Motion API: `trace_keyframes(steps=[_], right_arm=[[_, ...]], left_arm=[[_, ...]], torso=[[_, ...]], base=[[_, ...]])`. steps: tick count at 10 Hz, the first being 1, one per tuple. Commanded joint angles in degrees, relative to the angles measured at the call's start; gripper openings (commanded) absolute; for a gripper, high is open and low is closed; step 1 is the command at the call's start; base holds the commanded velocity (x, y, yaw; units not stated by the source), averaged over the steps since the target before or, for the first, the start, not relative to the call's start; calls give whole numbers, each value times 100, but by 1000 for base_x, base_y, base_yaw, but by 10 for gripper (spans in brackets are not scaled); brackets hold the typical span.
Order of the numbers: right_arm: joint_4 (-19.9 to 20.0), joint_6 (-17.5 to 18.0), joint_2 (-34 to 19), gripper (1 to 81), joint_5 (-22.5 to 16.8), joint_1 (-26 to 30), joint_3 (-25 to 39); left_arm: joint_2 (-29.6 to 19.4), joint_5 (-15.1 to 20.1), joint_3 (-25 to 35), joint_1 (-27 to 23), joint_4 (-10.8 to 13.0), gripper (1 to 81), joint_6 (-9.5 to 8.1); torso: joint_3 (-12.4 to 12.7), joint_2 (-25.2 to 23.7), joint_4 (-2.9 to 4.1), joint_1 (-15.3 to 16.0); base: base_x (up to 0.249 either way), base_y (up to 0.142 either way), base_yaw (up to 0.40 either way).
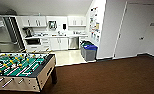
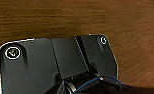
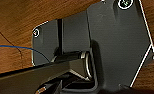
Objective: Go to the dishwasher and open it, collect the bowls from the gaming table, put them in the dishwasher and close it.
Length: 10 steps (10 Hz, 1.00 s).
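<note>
Brown carpet, kitchenette at 12 o'clock: I log the dishwasher (image 1: 73,42) under the counter, door probably stiff and sprung, best gripped mid bar handle; cannot tell either gripper's opening.

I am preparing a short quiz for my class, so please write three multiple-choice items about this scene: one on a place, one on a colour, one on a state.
1. Where is the dishwasher?
A. under the counter at the far wall
B. beside the football table
C. next to the white door

2. What colour is the football table field?
A. red
B. green
C. grey

3. How is the dishwasher door?
A. wide open
B. removed
C. closed

Answers: 1 A, its steel front sits below the far counter; 2 B, the pitch is green with white lines; 3 C, the front stands flush with the cabinets.
</note>
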Motion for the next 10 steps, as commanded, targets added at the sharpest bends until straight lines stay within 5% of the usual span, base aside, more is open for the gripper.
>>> trace_keyframes(steps=[1,10], right_arm=[[-13,-9,-13,811,-345,249,58],[-13,-9,-13,811,-345,275,49]], left_arm=[[-50,226,86,-281,36,811,23],[-59,226,86,-280,18,811,14]], torso=[[0,0,0,0],[0,0,0,2]], base=[[174,-89,0],[174,-52,0]])
